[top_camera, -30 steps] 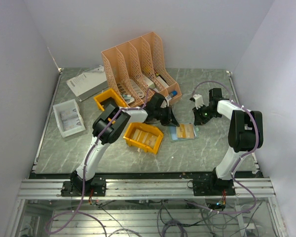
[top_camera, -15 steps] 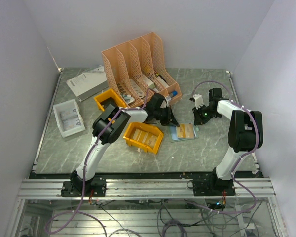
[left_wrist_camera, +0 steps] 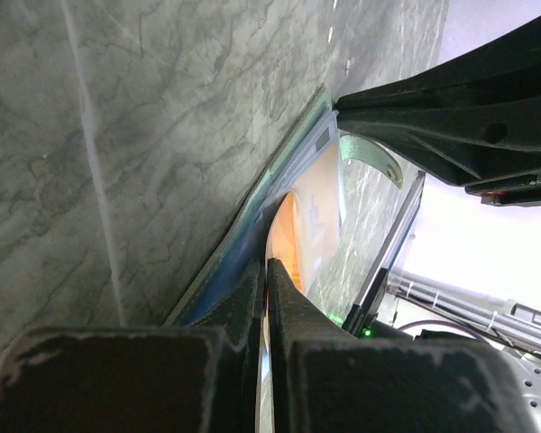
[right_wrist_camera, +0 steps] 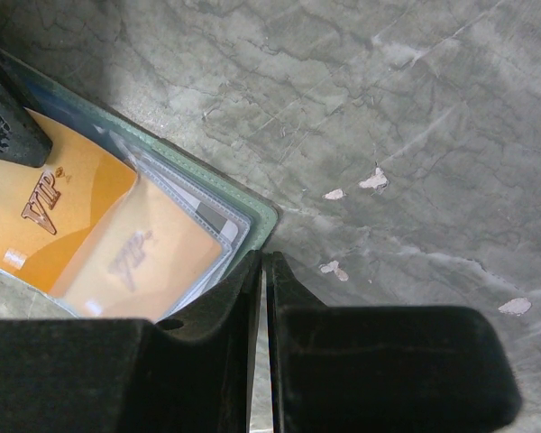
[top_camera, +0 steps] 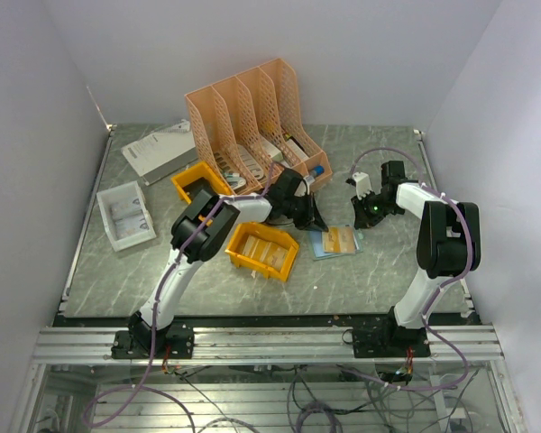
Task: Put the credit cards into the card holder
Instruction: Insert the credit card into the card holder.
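Observation:
The card holder lies open on the table between the arms, its grey-green rim and blue inside showing. An orange VIP card lies on it, and a second orange card sits under a clear sleeve over a pale card. My left gripper is shut, its fingertips holding the exposed orange card. My right gripper is shut on the holder's edge, its tips at the holder's right corner.
A peach file rack stands behind. One yellow bin sits just left of the holder, and another lies further back. A white tray and a grey booklet lie at the left.
The left wrist has stayed in place. The right arm and the holder have not moved.

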Robot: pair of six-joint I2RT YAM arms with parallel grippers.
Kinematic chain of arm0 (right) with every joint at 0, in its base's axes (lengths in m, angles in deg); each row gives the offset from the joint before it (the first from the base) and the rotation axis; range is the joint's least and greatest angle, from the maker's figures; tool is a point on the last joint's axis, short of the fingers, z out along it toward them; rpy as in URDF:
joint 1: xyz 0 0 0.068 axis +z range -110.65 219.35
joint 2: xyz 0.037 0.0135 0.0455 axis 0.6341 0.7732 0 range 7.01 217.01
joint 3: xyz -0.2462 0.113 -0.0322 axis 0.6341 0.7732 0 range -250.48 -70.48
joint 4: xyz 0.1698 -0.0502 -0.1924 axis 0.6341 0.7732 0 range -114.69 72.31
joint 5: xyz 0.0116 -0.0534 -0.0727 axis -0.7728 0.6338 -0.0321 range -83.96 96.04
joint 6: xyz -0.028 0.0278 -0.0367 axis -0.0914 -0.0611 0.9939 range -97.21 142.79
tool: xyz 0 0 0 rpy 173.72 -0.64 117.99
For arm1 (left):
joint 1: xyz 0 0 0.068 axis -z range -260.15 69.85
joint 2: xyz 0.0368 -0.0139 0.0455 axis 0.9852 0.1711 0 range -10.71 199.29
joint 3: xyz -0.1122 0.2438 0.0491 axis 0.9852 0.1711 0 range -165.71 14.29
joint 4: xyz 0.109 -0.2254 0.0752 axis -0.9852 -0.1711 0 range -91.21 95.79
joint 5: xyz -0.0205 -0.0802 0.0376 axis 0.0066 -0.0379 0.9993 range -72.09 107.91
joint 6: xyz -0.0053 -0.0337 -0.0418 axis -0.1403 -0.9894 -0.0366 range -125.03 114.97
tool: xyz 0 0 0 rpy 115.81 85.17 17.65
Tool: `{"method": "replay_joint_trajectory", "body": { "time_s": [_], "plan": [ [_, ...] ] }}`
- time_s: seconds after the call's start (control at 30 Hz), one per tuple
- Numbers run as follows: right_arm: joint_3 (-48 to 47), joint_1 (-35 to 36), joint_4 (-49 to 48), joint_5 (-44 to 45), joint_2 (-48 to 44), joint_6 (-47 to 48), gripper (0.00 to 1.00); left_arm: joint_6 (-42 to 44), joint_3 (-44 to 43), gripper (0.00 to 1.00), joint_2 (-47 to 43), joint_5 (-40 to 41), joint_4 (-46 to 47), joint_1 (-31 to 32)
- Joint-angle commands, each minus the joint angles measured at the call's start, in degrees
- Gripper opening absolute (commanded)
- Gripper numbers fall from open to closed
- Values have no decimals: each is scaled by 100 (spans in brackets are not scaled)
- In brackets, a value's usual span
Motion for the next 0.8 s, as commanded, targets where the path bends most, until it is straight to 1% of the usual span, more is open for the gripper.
{"method": "replay_joint_trajectory", "body": {
  "time_s": [0.0,0.37,0.57,0.77],
  "plan": [
    [22,89,48,0,249,-1,8,169,-199,7,312,-73,-567,93],
    [22,93,47,-5,239,-1,8,46,-172,7,311,-3,-527,126],
    [22,86,33,-18,230,8,9,74,72,7,69,35,-720,82],
    [22,93,40,-14,200,-1,9,114,-57,7,110,13,-948,84]
  ]
}}
